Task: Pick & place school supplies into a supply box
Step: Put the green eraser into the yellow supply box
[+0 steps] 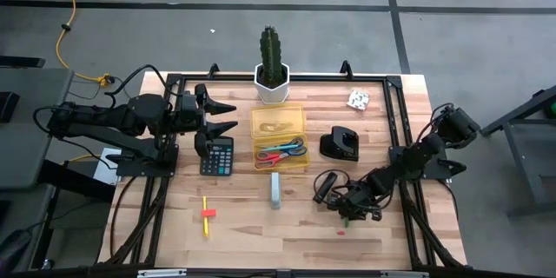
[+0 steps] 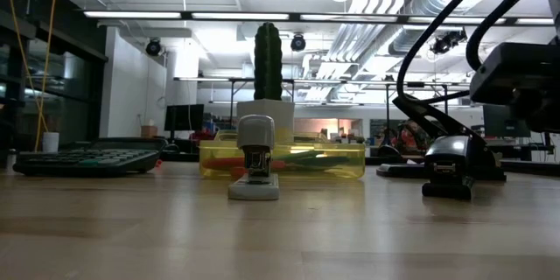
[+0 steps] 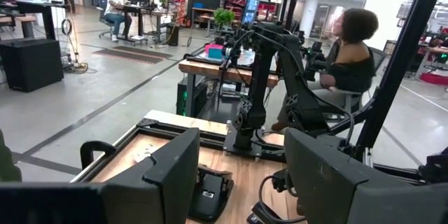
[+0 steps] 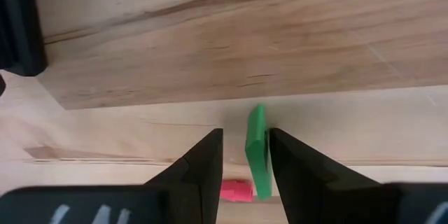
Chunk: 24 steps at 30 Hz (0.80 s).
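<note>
The translucent yellow supply box (image 1: 278,126) (image 2: 280,159) sits mid-table and holds the red-handled and blue-handled scissors (image 1: 283,152). My right gripper (image 1: 346,215) (image 4: 245,145) is low over the table near its near right part, pointing down and open. The green eraser (image 4: 257,150) lies on the wood between its fingers, close to one of them. The pink eraser (image 4: 236,190) (image 1: 341,233) lies just beside it. A yellow pencil with an orange part (image 1: 207,215) lies near the left front. A small white piece (image 1: 358,99) rests near the far right. My left gripper (image 1: 228,117) (image 3: 241,182) waits open above the calculator. My right gripper comes at the green eraser from above, one finger on each side of it and lying along its length. A gap shows between the eraser and one finger (image 4: 210,157). Its other long side (image 4: 264,147) is right at the other finger; I cannot tell whether they touch.
A black calculator (image 1: 216,156) lies left of the box and a grey stapler (image 1: 275,189) (image 2: 254,171) in front of it. A black desk tool (image 1: 339,144) stands to the box's right. The white cactus pot (image 1: 272,82) is behind it. A black frame (image 1: 400,122) rims the table.
</note>
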{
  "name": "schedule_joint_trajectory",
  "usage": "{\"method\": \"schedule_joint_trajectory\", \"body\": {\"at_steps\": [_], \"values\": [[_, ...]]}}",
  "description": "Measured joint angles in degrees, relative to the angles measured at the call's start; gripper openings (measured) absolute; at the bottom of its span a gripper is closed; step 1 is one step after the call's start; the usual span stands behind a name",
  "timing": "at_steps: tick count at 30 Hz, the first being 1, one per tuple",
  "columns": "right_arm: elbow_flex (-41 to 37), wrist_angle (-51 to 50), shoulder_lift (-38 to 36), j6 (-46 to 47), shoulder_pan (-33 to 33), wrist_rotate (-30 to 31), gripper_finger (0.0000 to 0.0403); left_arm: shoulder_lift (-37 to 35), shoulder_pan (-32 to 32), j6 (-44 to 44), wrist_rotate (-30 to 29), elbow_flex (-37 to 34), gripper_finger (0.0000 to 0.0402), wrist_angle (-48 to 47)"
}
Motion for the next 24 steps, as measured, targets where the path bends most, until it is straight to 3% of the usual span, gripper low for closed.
{"method": "schedule_joint_trajectory", "body": {"at_steps": [8,16,21,24], "values": [[0.0,-0.4,0.0,-1.4,0.0,-1.8,0.0102,0.0,0.0,0.0,0.0,0.0,0.02,0.0],[-0.1,0.1,-0.5,-6.1,0.0,-3.5,0.0009,0.0,0.0,1.5,-1.4,0.0,0.02,0.0],[-0.1,0.9,-7.0,-16.0,0.0,-5.3,0.0008,0.0,0.0,1.5,-1.3,0.0,0.02,0.0],[-0.1,2.7,-13.6,-26.6,-0.5,-2.6,0.0005,0.0,0.0,1.5,-1.3,0.0,0.02,0.0]]}}
